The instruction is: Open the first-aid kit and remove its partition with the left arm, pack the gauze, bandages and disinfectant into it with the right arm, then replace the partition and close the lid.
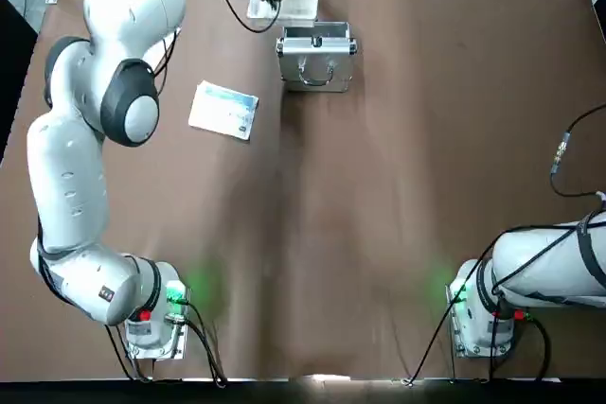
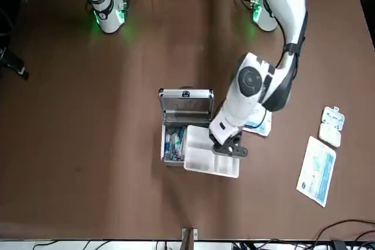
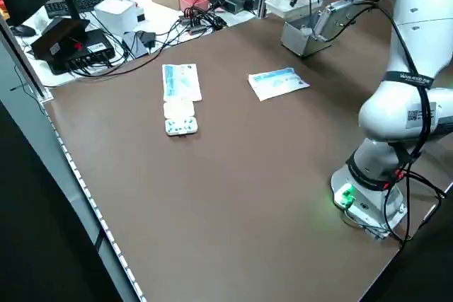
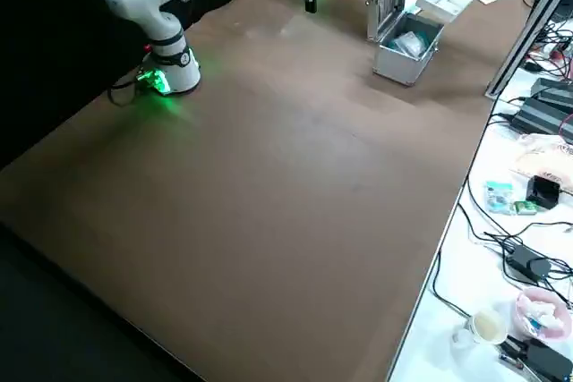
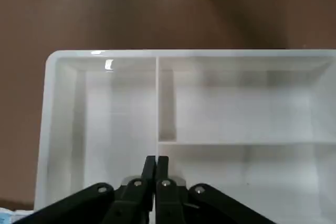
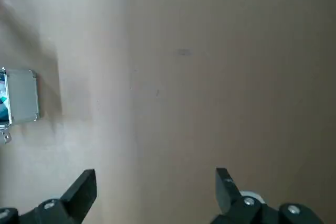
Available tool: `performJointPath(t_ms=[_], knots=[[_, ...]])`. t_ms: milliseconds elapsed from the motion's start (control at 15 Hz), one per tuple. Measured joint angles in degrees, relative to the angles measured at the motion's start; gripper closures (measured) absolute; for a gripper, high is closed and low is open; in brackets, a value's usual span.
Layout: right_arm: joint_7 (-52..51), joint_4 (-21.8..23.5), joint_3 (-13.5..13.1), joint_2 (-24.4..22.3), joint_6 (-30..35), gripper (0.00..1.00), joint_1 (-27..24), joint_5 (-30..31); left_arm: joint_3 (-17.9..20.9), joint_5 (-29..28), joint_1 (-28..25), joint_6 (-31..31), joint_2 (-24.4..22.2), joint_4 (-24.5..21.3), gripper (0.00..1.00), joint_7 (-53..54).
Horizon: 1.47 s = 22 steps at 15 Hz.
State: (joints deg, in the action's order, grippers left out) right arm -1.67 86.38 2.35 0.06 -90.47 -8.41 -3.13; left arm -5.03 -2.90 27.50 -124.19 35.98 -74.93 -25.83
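Left wrist view, left tool (image 5: 156,163) pinching unlabelled partition (image 5: 105,108)

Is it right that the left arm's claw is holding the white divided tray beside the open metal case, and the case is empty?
Not quite. The left claw does grip the partition by its divider, at the open first-aid kit, but the case is not empty: the front view shows blue-and-white packets already lying inside it. The right claw hangs open over bare table, well away from the case.
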Motion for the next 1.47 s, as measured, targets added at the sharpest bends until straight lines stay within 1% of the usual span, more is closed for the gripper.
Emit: performJointPath(t_ms=[267,600,733,933,1067,1333,1467], knots=[[0.0,0.1,0.0,0.0,0.0,0.0,0.0,0.0,0.0,-0.5,2.3,-0.9,0.0,0.0,0.97,-2.0],[-0.1,0.1,0.1,0.0,0.0,0.0,0.0,0.7,0.1,-0.7,4.2,-5.0,1.0,-0.1,0.97,-2.7],[-0.1,0.1,0.2,0.0,0.0,0.0,0.0,1.2,0.8,-0.8,5.2,-6.6,1.8,-0.1,0.97,-2.7],[-0.1,0.2,0.2,0.0,0.1,0.0,0.0,1.3,3.0,-0.8,7.5,-7.3,2.5,-0.1,0.97,-2.8],[-0.1,0.2,0.2,0.1,0.1,0.0,0.0,1.4,3.7,-0.8,8.6,-8.1,2.7,-0.1,0.97,-3.6],[-0.2,0.2,0.4,0.1,0.0,0.0,0.1,1.4,3.9,-0.8,9.8,-9.1,3.6,-0.1,0.97,-5.5],[-0.2,0.2,0.6,0.1,0.0,0.0,0.1,1.4,4.0,-0.8,10.4,-9.2,4.4,-0.1,0.97,-8.1]])
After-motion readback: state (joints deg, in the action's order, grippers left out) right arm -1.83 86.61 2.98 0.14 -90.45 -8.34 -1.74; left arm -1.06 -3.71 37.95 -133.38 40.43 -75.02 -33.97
